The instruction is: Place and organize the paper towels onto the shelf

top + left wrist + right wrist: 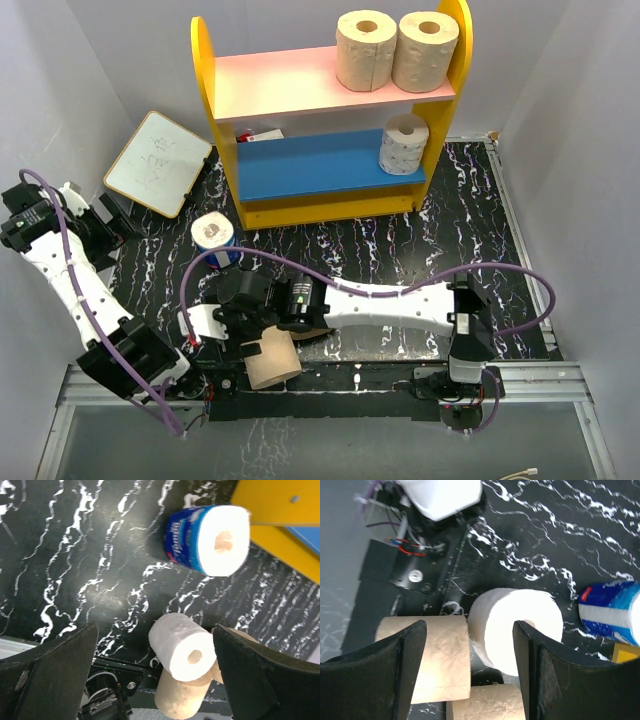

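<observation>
From above we see the shelf (280,85) at the far side of the black table (400,250). On its pink board stand a left tan roll (365,50) and a right tan roll (425,50), side by side at the right end. A shelf white roll (404,145) stands on the blue board (300,165), also at the right end. The blue-wrapped roll (213,235) stands on the table, just near and left of the shelf. A whiteboard (158,162) lies at the far left.

From above, only one near tan roll (272,360) shows plainly at the near edge, because the right arm (380,300) covers most of the spot beside it. The right wrist view shows more there. A big tan roll (442,655), a cut-off tan roll (485,702) and a loose white roll (500,615) lie close together. We cannot tell which of the two tan ones is the one seen plainly from above.

The right claw (467,630) hangs over them with its jaws partly wide. One finger is over the big tan roll and one over the loose white roll. We cannot tell if it touches either.

The left claw (155,629) is wide and holds nothing. Its view is blurry, so the words on the blue wrapper are too fuzzy to read.
</observation>
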